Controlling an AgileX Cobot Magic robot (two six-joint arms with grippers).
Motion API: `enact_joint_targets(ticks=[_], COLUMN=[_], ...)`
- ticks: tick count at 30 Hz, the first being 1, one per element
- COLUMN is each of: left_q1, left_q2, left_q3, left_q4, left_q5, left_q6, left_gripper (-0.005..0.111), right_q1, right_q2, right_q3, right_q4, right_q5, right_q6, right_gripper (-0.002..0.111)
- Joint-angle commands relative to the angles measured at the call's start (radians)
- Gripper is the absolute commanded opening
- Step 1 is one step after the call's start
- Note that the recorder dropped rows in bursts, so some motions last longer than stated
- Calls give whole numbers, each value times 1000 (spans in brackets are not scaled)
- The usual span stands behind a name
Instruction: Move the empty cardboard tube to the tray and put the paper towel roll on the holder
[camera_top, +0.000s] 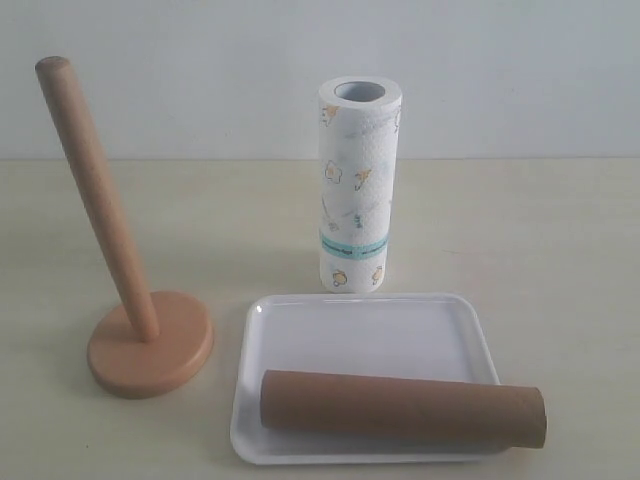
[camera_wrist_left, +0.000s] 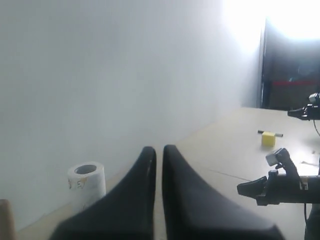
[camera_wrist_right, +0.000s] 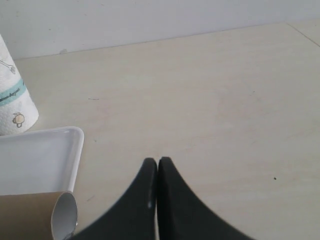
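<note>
Exterior view, empty cardboard tube (camera_top: 400, 408): lying on its side across the near part of the tray (camera_top: 360, 325), right end jutting past the tray's right rim.
Paper towel roll (camera_top: 357, 190): upright on the table (camera_top: 550, 230), just behind the tray's far rim.
Holder (camera_top: 150, 350): left of the tray, disc base on the table, post carrying nothing.
Left gripper (camera_wrist_left: 159, 150): fingers drawn together, pinching nothing, raised over the table.
Right gripper (camera_wrist_right: 157, 162): fingers pressed together, pinching nothing, near the tube's open end and the tray's corner.
</note>
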Motion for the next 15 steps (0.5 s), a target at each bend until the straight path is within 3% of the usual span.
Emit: enact_joint_targets(ticks=[1,7,15], left_q1=[-8,-8,-8], left_q2=[-126,-124,-114], left_q3=[158,290,318], left_q4=[-67,-148,-199], left_q5=[-146,-225,-133], left_q6=[-11,-11,-11], left_gripper=[4,4,4], right_q1=[-5,-5,-5], right_q2=[-5,-5,-5], right_q3=[-1,-1,-1], right_q4=[-4,8,14], right_q5=[-1,-4,-4], right_q6=[-2,-2,-1], right_gripper=[0,0,0])
